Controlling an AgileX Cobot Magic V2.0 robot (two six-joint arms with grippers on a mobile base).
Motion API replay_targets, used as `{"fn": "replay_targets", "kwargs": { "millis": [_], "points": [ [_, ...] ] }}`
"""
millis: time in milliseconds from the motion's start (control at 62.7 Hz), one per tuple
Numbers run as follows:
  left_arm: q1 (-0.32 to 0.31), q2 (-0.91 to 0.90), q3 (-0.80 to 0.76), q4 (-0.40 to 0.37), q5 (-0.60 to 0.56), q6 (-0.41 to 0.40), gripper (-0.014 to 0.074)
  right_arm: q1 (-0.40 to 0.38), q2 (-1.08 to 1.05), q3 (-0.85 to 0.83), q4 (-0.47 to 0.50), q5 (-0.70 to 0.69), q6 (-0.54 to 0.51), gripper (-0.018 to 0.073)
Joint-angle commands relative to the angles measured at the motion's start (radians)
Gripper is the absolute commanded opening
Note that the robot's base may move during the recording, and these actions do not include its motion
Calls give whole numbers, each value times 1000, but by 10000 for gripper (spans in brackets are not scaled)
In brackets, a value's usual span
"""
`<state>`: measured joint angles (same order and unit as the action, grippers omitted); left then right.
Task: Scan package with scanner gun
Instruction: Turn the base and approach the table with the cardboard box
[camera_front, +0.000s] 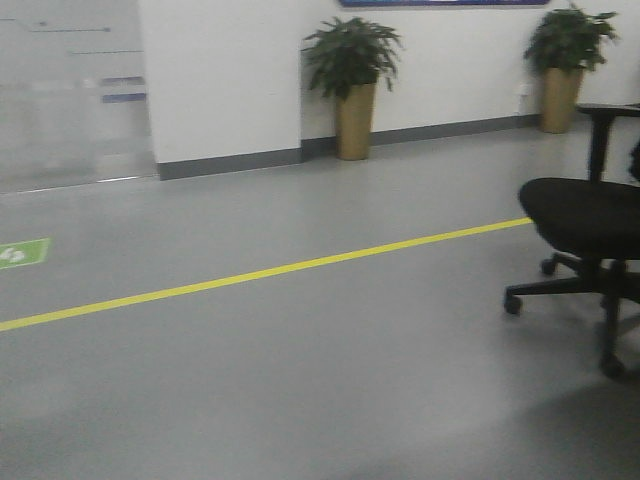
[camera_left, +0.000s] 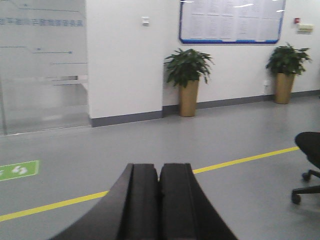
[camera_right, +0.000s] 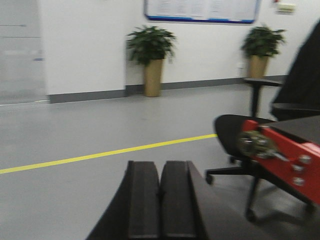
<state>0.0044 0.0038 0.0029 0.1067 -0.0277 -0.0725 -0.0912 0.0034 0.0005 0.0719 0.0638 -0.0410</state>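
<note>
Neither the package nor the scanner gun shows in any view. My left gripper is shut with nothing between its black pads, pointing out over the grey floor toward the far wall. My right gripper is also shut and empty, aimed the same way, with a black office chair just to its right. Neither gripper appears in the front-facing view.
A yellow floor line crosses the grey floor. Two potted plants stand against the white wall. The black office chair is at right. A red metal bracket juts in at right. A glass partition is at left.
</note>
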Motion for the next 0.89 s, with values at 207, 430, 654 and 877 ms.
{"fn": "replay_targets", "kwargs": {
  "millis": [207,430,654,877],
  "points": [
    [1,-4,-3,-4,-14,2,-111,2,-3,-1,0,-20,-4,-162],
    [1,-4,-3,-4,-14,2,-111,2,-3,-1,0,-20,-4,-162],
    [1,-4,-3,-4,-14,2,-111,2,-3,-1,0,-20,-4,-162],
    [1,-4,-3,-4,-14,2,-111,2,-3,-1,0,-20,-4,-162]
  ]
}}
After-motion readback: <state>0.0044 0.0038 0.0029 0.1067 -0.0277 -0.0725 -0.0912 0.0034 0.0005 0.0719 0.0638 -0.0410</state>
